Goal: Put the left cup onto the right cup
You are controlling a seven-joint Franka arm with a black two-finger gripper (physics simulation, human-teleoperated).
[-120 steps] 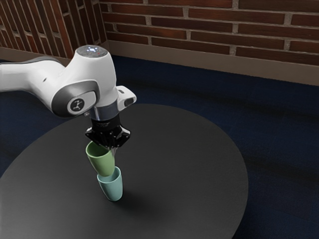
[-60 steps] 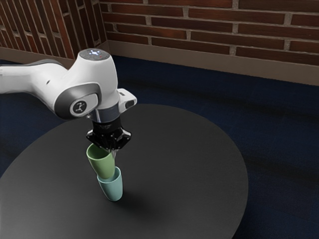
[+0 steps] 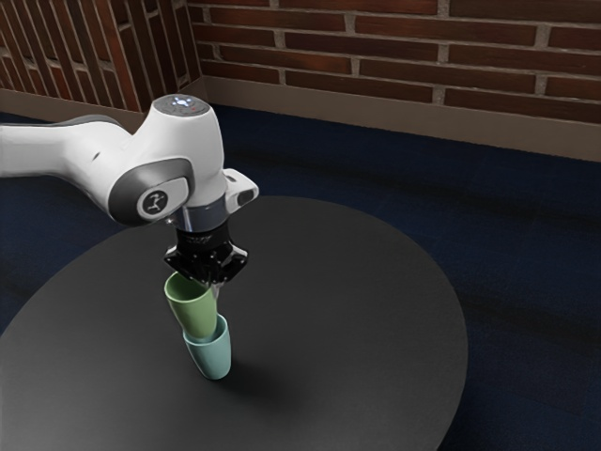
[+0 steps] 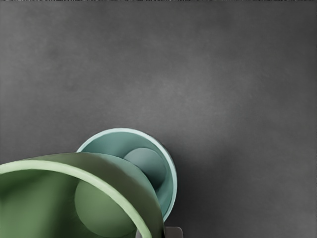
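Dim, soft light from above. Faint soft-edged shadow lies on counter [image 3: 376,282] beside teal cup [image 3: 210,355], toward exterior view's right.

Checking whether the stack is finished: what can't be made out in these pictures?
Exterior view: green cup's base, hidden inside the teal cup; its depth is unclear.
Wrist view: part of the teal cup, covered by the green cup; green cup's rim, cut off by the edge.
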